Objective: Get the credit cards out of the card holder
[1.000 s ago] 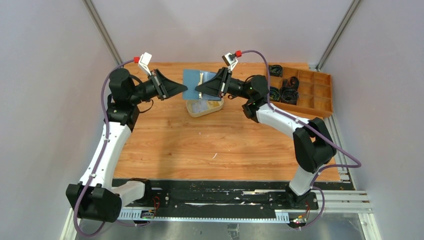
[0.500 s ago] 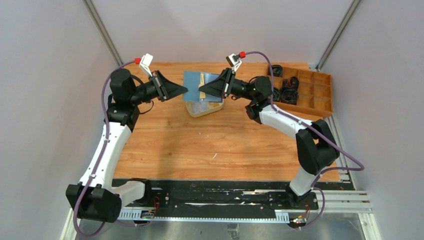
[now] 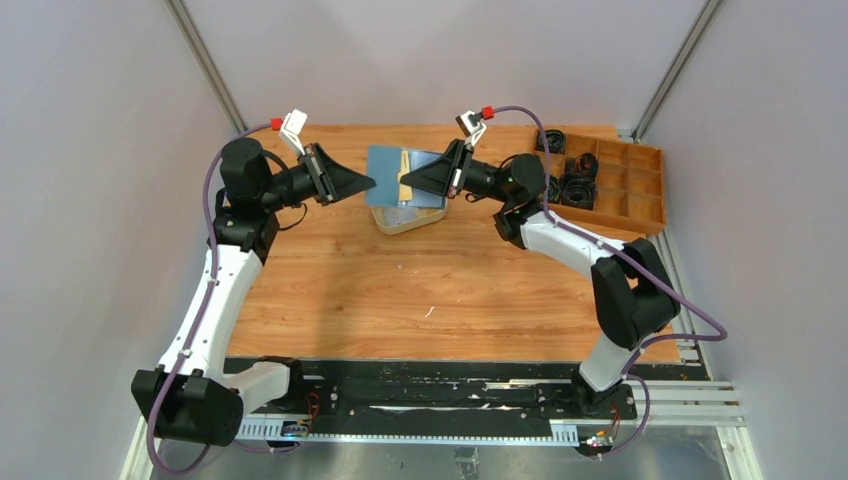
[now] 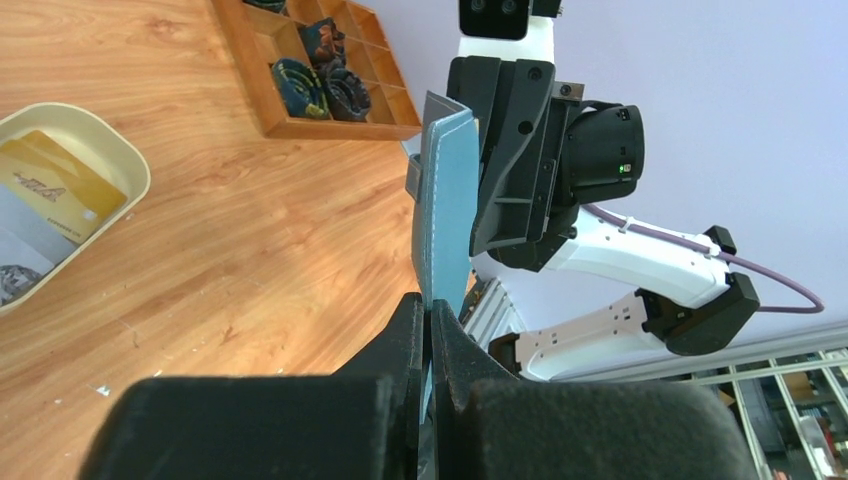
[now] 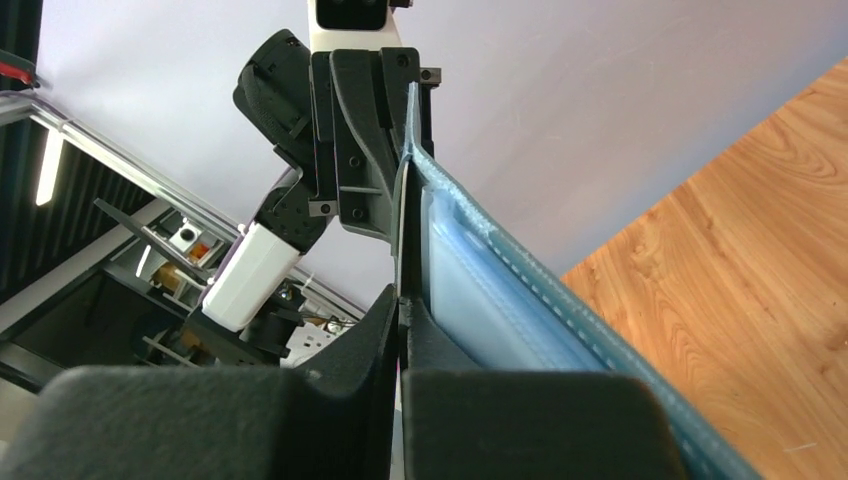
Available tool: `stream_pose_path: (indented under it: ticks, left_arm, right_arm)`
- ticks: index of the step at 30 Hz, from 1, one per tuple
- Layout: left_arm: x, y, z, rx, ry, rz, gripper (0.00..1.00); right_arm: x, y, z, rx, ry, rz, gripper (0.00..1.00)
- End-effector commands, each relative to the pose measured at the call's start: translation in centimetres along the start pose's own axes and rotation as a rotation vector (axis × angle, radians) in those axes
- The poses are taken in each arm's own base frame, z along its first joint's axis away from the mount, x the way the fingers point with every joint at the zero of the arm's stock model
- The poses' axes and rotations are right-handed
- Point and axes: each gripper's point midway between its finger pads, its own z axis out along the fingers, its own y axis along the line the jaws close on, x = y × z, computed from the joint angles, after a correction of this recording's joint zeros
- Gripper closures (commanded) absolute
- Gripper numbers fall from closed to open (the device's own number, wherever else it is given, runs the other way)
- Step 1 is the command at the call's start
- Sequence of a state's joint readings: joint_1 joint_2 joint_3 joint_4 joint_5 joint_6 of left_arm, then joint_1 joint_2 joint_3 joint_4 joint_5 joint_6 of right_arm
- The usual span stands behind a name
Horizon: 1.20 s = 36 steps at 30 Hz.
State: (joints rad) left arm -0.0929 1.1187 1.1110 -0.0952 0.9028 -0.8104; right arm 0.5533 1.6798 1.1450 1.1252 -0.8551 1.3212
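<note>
The blue card holder (image 3: 384,176) hangs open in the air over the cream tray (image 3: 412,224), held between both grippers. My left gripper (image 3: 371,184) is shut on its left edge; in the left wrist view the holder (image 4: 447,220) stands edge-on above the closed jaws (image 4: 428,312). My right gripper (image 3: 403,185) is shut on a thin yellow credit card (image 3: 405,170) standing in the holder's middle. In the right wrist view the jaws (image 5: 399,305) pinch that thin edge beside the pale blue inner pocket (image 5: 500,300). Another yellow card (image 4: 55,190) and a whitish card (image 4: 22,235) lie in the tray.
A wooden compartment box (image 3: 612,182) with dark coiled items stands at the back right, close behind the right arm. The tray's rim (image 4: 135,165) shows at the left of the left wrist view. Bare wooden table (image 3: 420,290) stretches in front of the tray.
My right gripper's jaws have closed, and the arm has drawn slightly to the right. The holder has tipped flatter toward the camera. The left gripper has kept its hold.
</note>
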Motion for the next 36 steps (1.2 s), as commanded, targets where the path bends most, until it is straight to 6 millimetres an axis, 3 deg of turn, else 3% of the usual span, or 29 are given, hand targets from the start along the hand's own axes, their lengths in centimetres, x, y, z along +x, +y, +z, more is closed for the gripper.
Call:
stream_pose_path:
  ticks: [1,10,14,18,22,28,30,36]
  left_arm:
    - [-0.6,-0.6,-0.8,-0.005,-0.012,0.034,1.0]
    - [-1.0,0.2,-1.5,-0.046,-0.03,0.042,1.0]
    - [-0.4,1.5,-2.1,-0.115,-0.03,0.039,1.0]
    - [1.6,4.0,-2.9,-0.223,0.0,0.011,1.0]
    - [5.1,6.4,-3.4,-0.261,0.049,-0.065,1.0]
    - [8.9,7.6,-3.8,-0.21,0.03,-0.164,1.0]
    - [10.2,8.3,-3.9,-0.208,0.023,-0.198,1.0]
    - [14.3,11.6,-4.0,-0.222,0.018,-0.298,1.0]
  right_arm:
    - [-1.3,2.0,-1.2,-0.031,-0.033,-0.076,1.0]
    - [-1.4,-0.4,-5.4,0.104,-0.039,-0.077,1.0]
    - [-1.8,-1.9,-7.0,0.208,-0.029,-0.096,1.0]
    - [-2.4,-4.4,-7.3,0.371,0.049,-0.131,1.0]
    - [-3.4,-7.7,-7.4,0.528,0.138,-0.119,1.0]
    - [-3.9,-13.7,-7.1,0.651,0.22,-0.036,1.0]
    - [-3.5,-16.4,-7.0,0.694,0.25,-0.005,1.0]
    - [-2.3,-21.3,-6.3,0.787,0.315,0.004,1.0]
